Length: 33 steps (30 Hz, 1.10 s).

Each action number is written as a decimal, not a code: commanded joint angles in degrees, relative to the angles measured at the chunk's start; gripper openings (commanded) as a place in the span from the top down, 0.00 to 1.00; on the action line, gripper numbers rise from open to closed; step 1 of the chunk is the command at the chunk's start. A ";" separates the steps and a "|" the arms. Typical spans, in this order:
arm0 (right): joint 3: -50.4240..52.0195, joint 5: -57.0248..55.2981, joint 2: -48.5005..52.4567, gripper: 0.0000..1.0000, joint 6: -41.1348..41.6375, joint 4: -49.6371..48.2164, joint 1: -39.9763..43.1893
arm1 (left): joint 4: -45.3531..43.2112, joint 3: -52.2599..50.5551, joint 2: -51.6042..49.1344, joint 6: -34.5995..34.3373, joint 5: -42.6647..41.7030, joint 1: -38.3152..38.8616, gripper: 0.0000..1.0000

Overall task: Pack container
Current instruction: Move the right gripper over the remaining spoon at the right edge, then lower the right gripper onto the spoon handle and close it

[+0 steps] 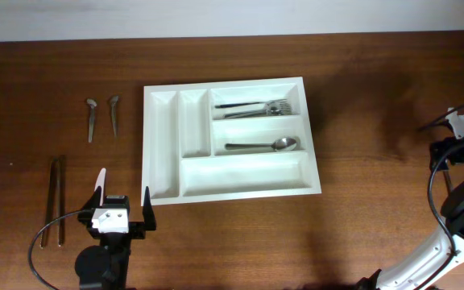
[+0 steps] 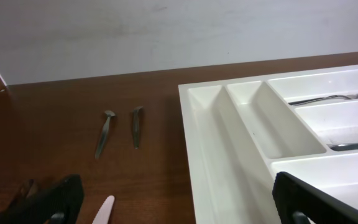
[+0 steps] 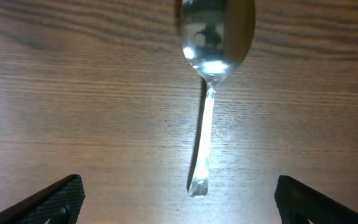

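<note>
1. Checking state before I move: left gripper (image 1: 122, 203) is spread wide and empty. It sits at the near-left corner of the container (image 1: 163, 145).
2. Container is mid-table, long side across. Forks (image 1: 254, 106) lie in the far long slot and a spoon (image 1: 262, 146) in the middle one, so like goes with like. The near long slot and both narrow upright slots are bare.
3. Right gripper (image 3: 178, 190) is also fully released, holding nothing. It hangs over a loose spoon (image 3: 205, 106) on the table, with the handle running between the fingers. I judge that's lined up for a pinch across the handle.
4. Left of the container: short metal utensils (image 1: 91, 118) and long dark sticks (image 1: 55, 201), within the left arm's reach. Probably its share.
</note>
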State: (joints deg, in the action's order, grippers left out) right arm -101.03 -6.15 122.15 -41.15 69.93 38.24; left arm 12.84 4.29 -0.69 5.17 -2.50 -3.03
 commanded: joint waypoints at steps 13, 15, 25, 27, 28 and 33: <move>0.87 4.09 2.56 0.01 -0.42 -2.84 2.29 | -0.02 -0.35 0.37 0.94 0.59 -0.09 0.01; 0.87 4.11 3.37 0.01 -0.42 -2.93 2.29 | -0.02 -0.35 0.37 0.94 0.59 -0.09 0.01; 0.87 4.02 6.01 0.01 -0.42 -4.76 2.29 | -0.02 -0.35 0.37 0.94 0.59 -0.09 0.01; 0.87 3.96 6.01 0.02 -0.44 -5.49 2.29 | -0.02 -0.35 0.39 0.94 0.59 -0.09 0.01; 0.87 3.85 6.01 0.01 -0.44 -5.73 2.29 | -0.02 -0.35 0.39 0.94 0.59 -0.09 0.01; 0.87 2.51 6.58 0.01 -0.42 -6.56 2.29 | -0.02 -0.35 0.39 0.94 0.59 -0.09 0.01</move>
State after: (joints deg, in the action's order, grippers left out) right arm -100.47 -3.14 127.76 -41.15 63.51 40.32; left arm 12.84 4.29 -0.69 5.17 -2.50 -3.03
